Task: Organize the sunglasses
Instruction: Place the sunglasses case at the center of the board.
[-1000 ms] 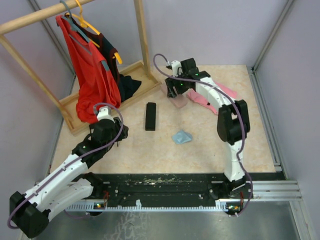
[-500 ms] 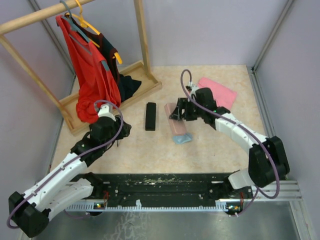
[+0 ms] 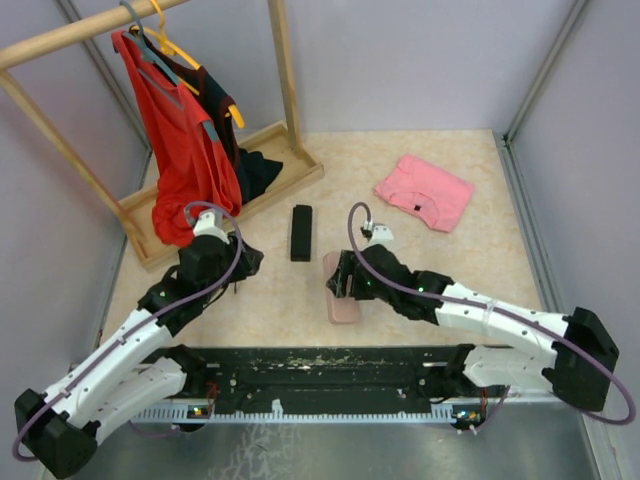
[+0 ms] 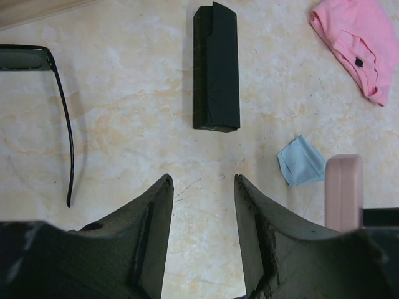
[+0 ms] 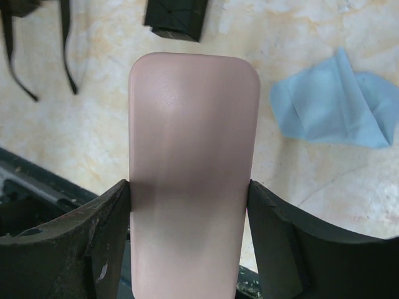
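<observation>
**A:** Start at the right gripper [image 5: 190, 187]. What is it doing?

**B:** Its two fingers are clamped on the long sides of the pink case [image 5: 193, 112]. The case looks shut and is carried low over the table [image 4: 124, 124], near the front edge. Just past it lies a crumpled blue cloth [image 5: 336, 106].

**A:** And the left gripper [image 4: 202, 187]?

**B:** The jaws stand apart with nothing between them, only bare table under the gap. Straight ahead of it the black case [image 4: 215, 68] lies flat, and it appears closed too.

**A:** So where are the sunglasses [image 4: 25, 57]?

**B:** The black-framed pair sits on the table to the left in the left wrist view. It is unfolded, with one temple arm running back towards the left finger. It is near that finger but apart from it and outside the jaws. I can't find a second pair in any view.

**A:** How far along would you say this is?

**B:** Early, I'd judge. Neither case is open and nothing shows as stowed. The one pair I can see hasn't been folded or picked up. What has been done is that a case is in hand and has been brought close to the glasses.

**A:** What is left?

**B:** Probably opening a case, folding the pair, putting it inside and closing the case. The left gripper would need to shift sideways to reach the frame.
</observation>
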You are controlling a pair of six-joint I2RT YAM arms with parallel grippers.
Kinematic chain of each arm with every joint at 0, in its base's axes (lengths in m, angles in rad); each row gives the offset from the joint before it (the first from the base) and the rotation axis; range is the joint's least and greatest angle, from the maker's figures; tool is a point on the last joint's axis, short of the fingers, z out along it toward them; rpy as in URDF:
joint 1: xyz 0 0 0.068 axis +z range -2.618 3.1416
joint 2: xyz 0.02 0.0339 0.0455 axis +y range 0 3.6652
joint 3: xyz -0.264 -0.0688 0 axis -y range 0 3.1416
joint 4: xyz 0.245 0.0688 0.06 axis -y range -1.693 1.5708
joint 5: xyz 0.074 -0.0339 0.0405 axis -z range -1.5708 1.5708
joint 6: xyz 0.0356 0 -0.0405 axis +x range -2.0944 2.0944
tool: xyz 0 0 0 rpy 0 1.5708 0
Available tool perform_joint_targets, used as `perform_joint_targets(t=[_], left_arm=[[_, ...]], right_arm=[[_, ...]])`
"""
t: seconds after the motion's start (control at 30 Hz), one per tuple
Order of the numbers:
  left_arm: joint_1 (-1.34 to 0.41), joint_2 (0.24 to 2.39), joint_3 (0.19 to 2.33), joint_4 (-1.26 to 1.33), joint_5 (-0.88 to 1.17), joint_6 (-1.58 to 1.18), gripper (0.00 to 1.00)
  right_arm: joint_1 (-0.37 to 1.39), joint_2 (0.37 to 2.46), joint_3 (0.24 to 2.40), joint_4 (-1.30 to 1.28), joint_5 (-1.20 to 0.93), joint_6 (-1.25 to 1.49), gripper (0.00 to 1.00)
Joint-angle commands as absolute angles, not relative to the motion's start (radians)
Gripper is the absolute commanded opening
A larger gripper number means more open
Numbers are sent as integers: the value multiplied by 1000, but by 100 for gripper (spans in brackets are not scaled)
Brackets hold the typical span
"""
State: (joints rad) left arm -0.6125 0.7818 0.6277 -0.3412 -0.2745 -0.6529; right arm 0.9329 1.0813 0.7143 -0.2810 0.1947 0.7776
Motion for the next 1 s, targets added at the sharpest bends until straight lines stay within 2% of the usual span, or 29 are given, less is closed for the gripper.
perform_joint_targets(t=[0.0,0.13,0.33,0.6,0.87,0.97], left_arm=[[-609,759,629,-366,-268,-696,50],[-610,743,618,-377,-277,-693,50],[-609,732,627,-389,-294,-669,50],[-609,730,622,-397,-304,-659,50],[-609,724,611,-406,-316,-652,53],[-609,720,612,-410,-322,-649,55]], right_arm=[[1064,1157,801,-387,538,922,29],[1139,1306,884,-435,640,963,29],[1149,1505,985,-405,648,932,32],[1148,1671,1063,-409,613,898,49],[1148,1721,1087,-391,571,859,79],[1146,1677,1086,-365,566,818,86]])
